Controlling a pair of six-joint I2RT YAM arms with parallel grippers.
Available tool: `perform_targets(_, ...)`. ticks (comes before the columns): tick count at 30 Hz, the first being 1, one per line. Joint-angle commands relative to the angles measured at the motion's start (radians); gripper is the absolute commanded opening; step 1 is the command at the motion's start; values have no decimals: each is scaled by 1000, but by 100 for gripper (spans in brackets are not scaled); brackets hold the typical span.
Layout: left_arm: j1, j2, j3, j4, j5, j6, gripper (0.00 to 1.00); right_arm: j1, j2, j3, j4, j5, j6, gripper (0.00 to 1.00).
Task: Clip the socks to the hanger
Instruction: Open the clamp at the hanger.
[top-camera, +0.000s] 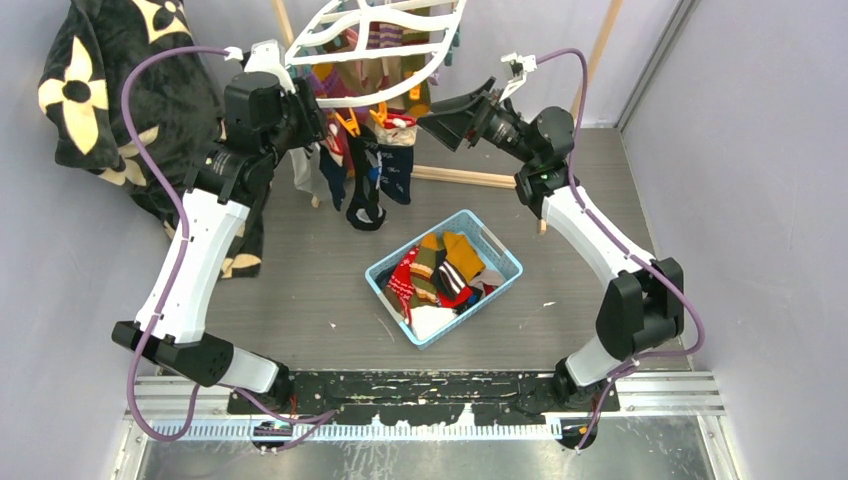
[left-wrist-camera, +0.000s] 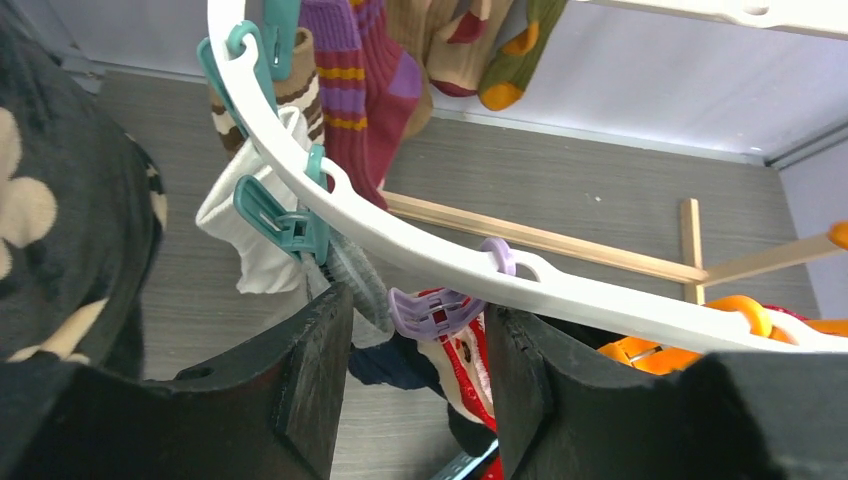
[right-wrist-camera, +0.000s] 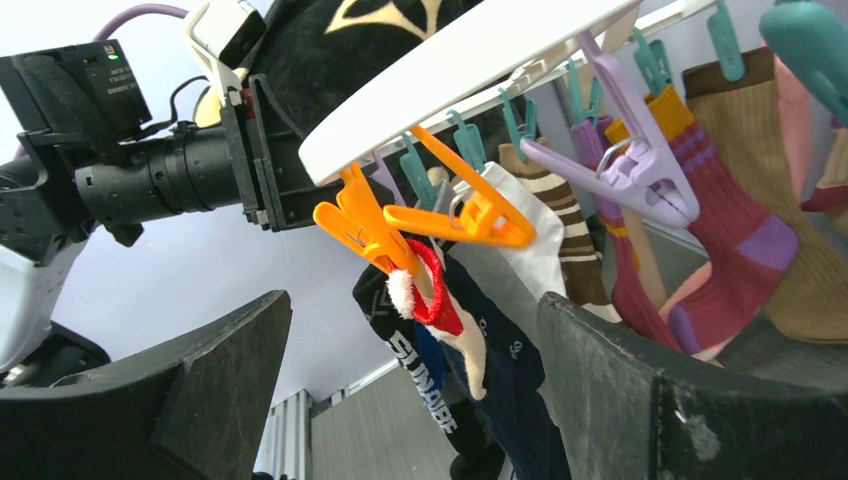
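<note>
Socks (top-camera: 440, 275) in mixed colours fill the blue basket (top-camera: 494, 240).

hanger (left-wrist-camera: 400, 240) & basket (top-camera: 494, 240): smooth glossy plastic; socks (left-wrist-camera: 350, 80): soft knit cloth; rack (left-wrist-camera: 540, 240): bare matt wood

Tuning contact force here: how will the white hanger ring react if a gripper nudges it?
The hanger is a thin plastic rim with open struts, so probably light and fairly stiff. Its clips dangle from small loops, so they would likely swing and rattle. Socks hang loose beneath it, so a nudge would probably set them swaying too.
</note>
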Motion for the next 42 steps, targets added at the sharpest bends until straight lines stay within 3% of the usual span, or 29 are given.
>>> perform_targets(1, 2, -22, 27, 72, -74, 30, 51, -6, 53, 78, 111, -123, 104, 98)
perform_targets(10, 4, -20, 43, 62, -75, 30, 51, -15, 150, 166, 179, -165, 171, 100)
perform_targets(22, 6, -20, 59, 50, -67, 32, 52, -22, 301, 274, 474, -159, 421, 98)
perform_targets(28, 9, -24, 63, 42, -59, 31, 51, -20, 318, 292, 477, -165, 422, 96)
perform_targets(35, 9, -26, 72, 40, -60, 28, 51, -14, 343, 321, 546, -178, 510, 80)
perform_targets(42, 10, -28, 77, 39, -62, 29, 51, 1, 338, 306, 569, -180, 528, 71)
